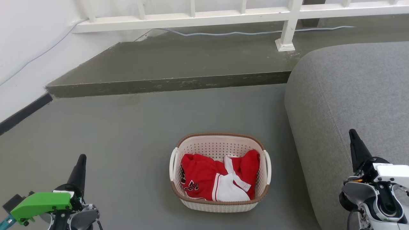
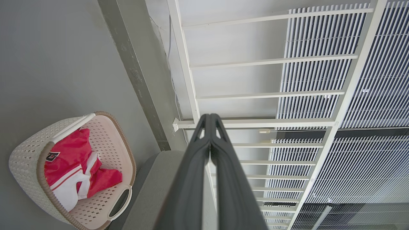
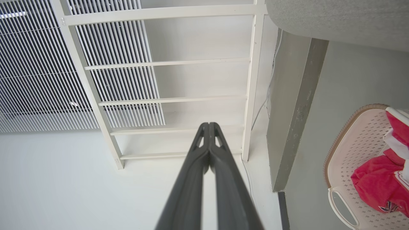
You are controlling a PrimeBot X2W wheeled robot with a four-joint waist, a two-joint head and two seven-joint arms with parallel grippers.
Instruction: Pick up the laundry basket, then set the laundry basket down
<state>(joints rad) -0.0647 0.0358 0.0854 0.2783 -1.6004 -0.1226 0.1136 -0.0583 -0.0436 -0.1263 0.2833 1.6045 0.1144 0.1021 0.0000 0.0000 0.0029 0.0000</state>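
Both your left gripper (image 1: 82, 157) and right gripper (image 1: 352, 131) hang either side of the laundry basket (image 1: 220, 146), which rests upright on the floor (image 1: 127, 127) beside the sofa (image 1: 351, 95), fingers (image 2: 196, 169) clenched on nothing, leaving its handles (image 1: 267, 166) free.

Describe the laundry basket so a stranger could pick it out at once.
Start at the big grey sofa on the right; on the grey floor just left of it stands the laundry basket. It is cream and perforated, with a brown rim, white side handles and a red and white garment inside.
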